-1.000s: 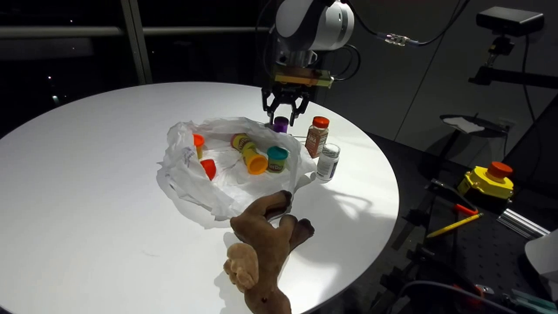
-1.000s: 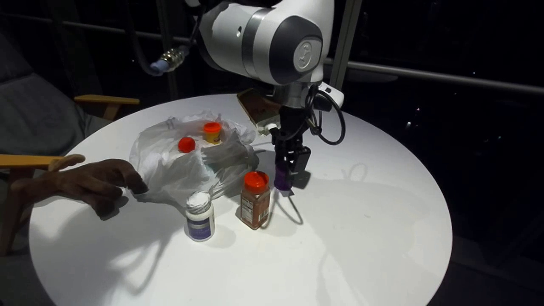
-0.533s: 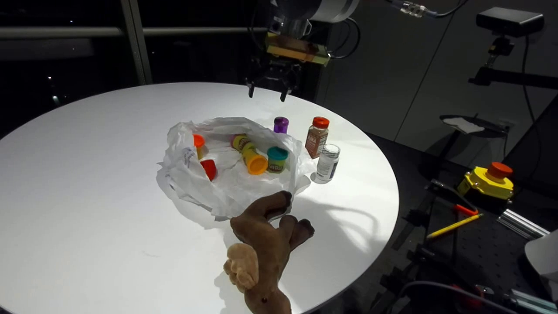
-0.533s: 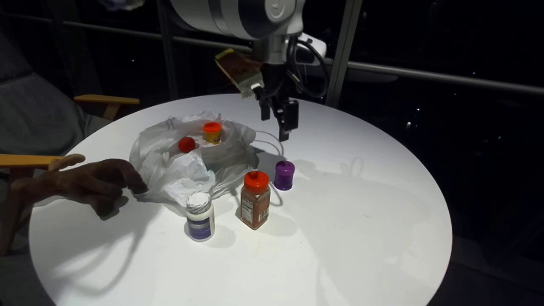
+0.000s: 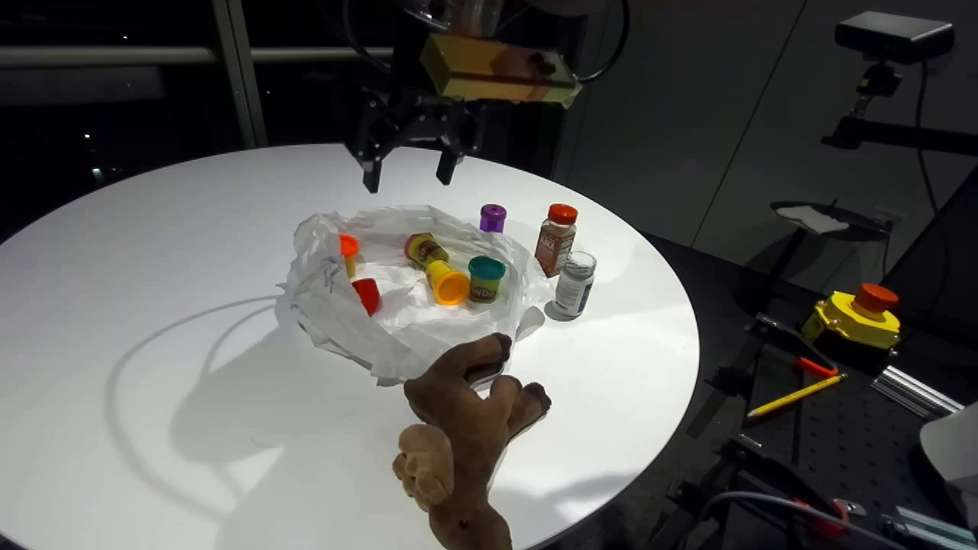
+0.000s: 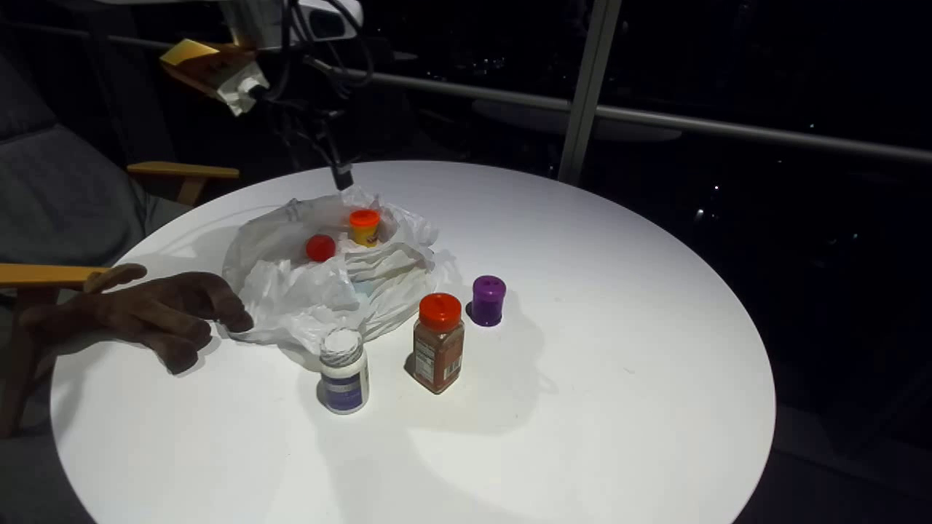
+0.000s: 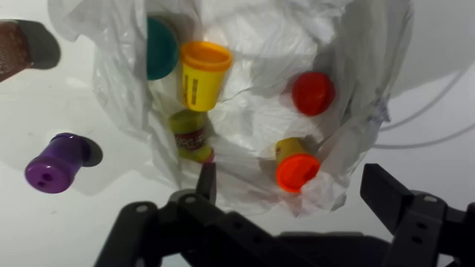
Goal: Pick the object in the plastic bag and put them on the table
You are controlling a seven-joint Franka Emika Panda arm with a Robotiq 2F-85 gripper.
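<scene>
The whitish plastic bag (image 5: 336, 328) lies spread open on the white table (image 5: 153, 252). Inside it, the wrist view shows a yellow tub with an orange rim (image 7: 204, 76), a teal-lidded tub (image 7: 160, 50), a pink-lidded tub (image 7: 191, 137), a red piece (image 7: 313, 93) and an orange-capped tub (image 7: 297, 167). My gripper (image 5: 409, 177) hangs above the bag's far side, jaws wide apart, holding nothing. In the wrist view the orange-capped tub appears between the fingers, but lower down. Outside the bag stand a purple jar (image 6: 488, 300), a red-capped spice jar (image 6: 438, 346) and a white bottle (image 6: 344, 375).
A brown plush toy (image 5: 466, 428) lies against the bag's edge, reaching the table's rim. The bag's raised, crumpled walls (image 7: 122, 74) surround the tubs. A chair with a wooden armrest (image 6: 182, 172) is beside the table. An emergency button (image 5: 871, 302) sits off the table.
A second ago my gripper was down around the purple jar. It has let go, risen and swung over to the bag; the purple jar stays standing on the table.
</scene>
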